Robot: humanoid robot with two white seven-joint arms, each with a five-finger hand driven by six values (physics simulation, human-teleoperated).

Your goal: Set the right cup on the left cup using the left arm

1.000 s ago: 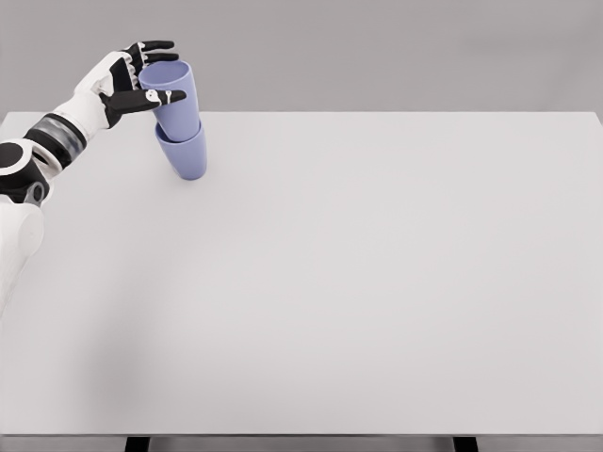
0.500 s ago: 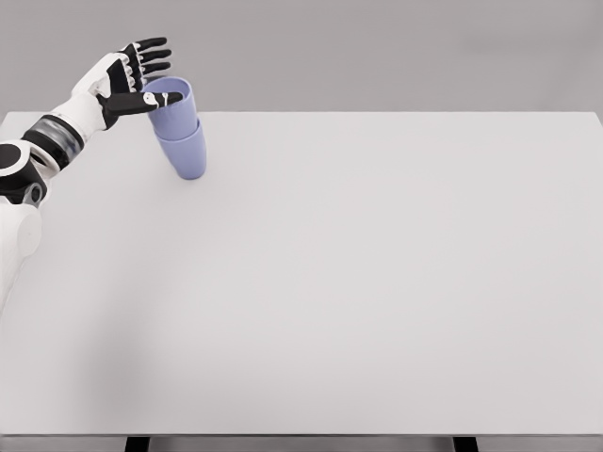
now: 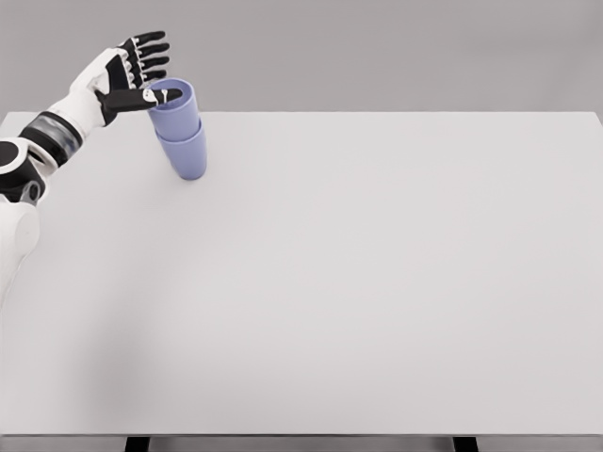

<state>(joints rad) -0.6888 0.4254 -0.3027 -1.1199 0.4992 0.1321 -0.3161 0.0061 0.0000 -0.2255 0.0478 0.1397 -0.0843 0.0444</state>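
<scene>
You have two blue cups nested in the upper left of the frame: the upper cup (image 3: 175, 105) sits inside the lower cup (image 3: 186, 155), which stands on the desk (image 3: 377, 282) close to its far edge. Both openings face up, and the stack's long axis runs nearly vertical, leaning a little so the top tips toward the left of the frame. Your left robot hand (image 3: 127, 73) is just left of the upper cup's rim, fingers spread and loose, gripping nothing; the thumb tip reaches the rim, though you cannot tell whether it touches. The arm enters from the left edge. The desk's far edge runs just behind the stack, and the left edge is near it. To the right and toward the bottom of the frame the desk surface is wide, open room.
</scene>
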